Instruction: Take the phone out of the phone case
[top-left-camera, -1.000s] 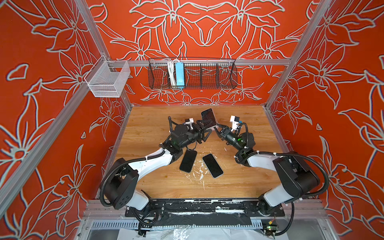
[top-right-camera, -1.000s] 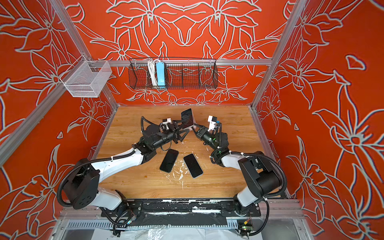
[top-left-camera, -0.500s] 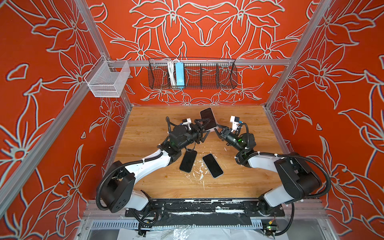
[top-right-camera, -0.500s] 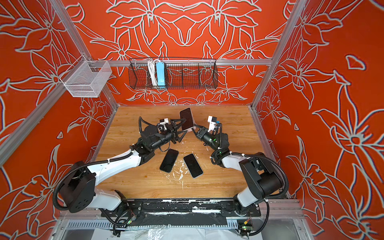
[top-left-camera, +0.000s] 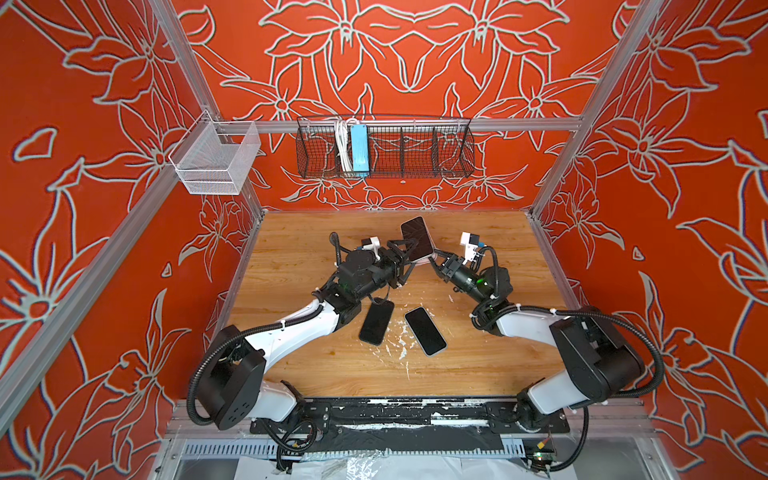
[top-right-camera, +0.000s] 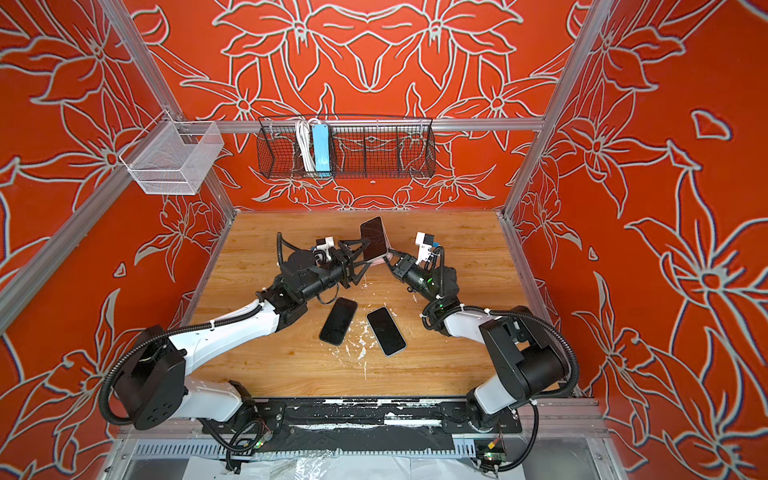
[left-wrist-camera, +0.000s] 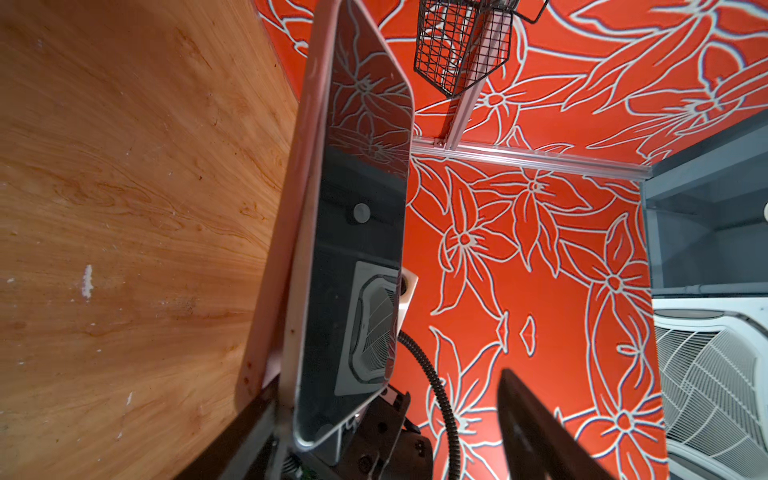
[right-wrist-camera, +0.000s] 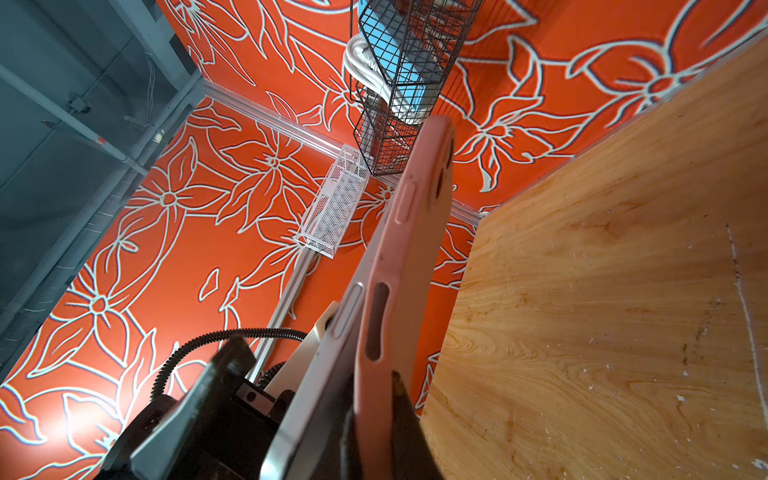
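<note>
Above a wooden table (top-left-camera: 291, 266) where two spare phones (top-left-camera: 376, 322) lay flat, the right robot arm held a phone (top-left-camera: 417, 237) tilted in mid-air. The right gripper (top-left-camera: 434, 257) was clamped on the pink phone case (right-wrist-camera: 399, 291). The left gripper (top-left-camera: 409, 257) stood spread, gripping nothing. The phone's lower end sat proud of the case, so extraction looked half done. Next, the left fingers would probably need to close on the phone and draw it free.

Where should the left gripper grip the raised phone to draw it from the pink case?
Likely the phone at its lower end, where the edge stands clear of the pink case. Bring the left gripper from its own side, jaws across glass and back; the right gripper pins the case.
</note>
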